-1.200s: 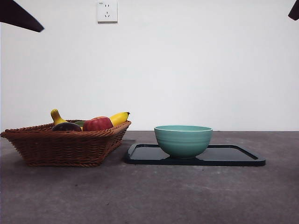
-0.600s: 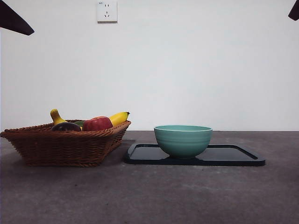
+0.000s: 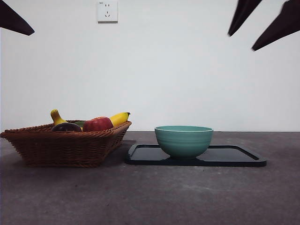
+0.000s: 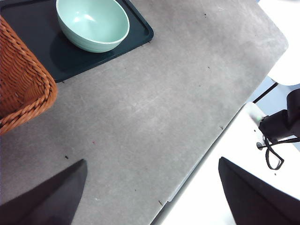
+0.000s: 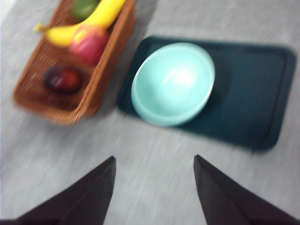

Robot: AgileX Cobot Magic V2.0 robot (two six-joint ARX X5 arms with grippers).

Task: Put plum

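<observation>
While unlit, grey table point(image 3: 150, 197), white wall point(image 3: 187, 70)

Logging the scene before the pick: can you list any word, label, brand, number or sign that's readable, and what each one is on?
No text can be read in any view.
Wall socket: a tiny dark mark at its upper left corner, too small to read.
Wicker basket, plum, red apple, banana, teal bowl, dark tray: no labels or print visible.
The right wrist view is blurred, so small print there could not be made out.
</observation>
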